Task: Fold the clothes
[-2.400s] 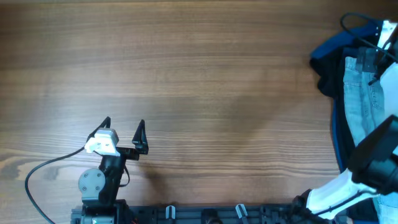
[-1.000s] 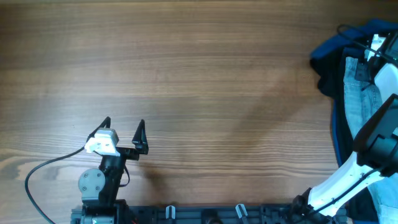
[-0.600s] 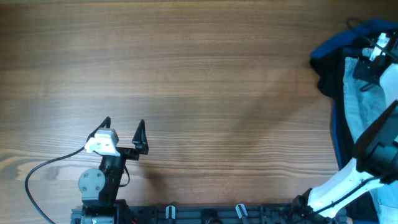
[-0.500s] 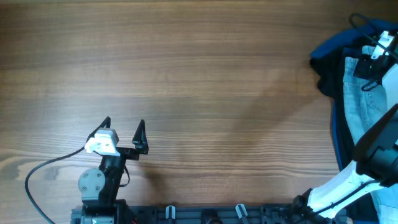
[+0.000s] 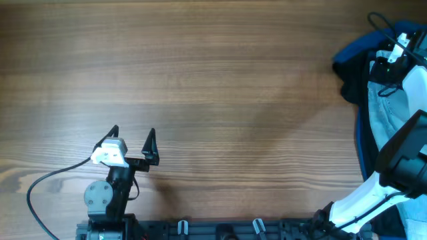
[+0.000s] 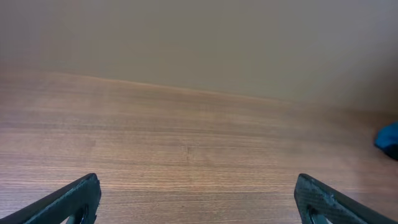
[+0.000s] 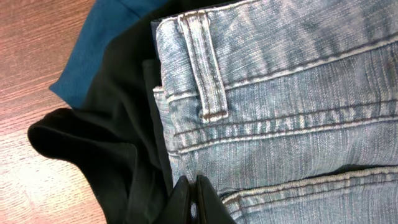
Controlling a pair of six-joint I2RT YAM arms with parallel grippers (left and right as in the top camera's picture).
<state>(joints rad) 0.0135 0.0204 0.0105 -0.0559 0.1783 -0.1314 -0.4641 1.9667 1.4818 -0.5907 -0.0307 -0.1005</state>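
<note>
I find the right gripper (image 7: pixel 194 198) nipped together, empty, just above the waistband edge of the denim shorts (image 7: pixel 280 99), far right of the overhead frame atop the black garment (image 7: pixel 106 149); I judge it is reaching down to drag them clear; left gripper (image 5: pixel 132 137) parked lower left, fingers apart.

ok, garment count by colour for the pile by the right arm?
pale denim shorts: 1
black garment: 1
bright-blue garment: 1
Total: 3 visible. The pile runs off the overhead frame, so more may be hidden.
</note>
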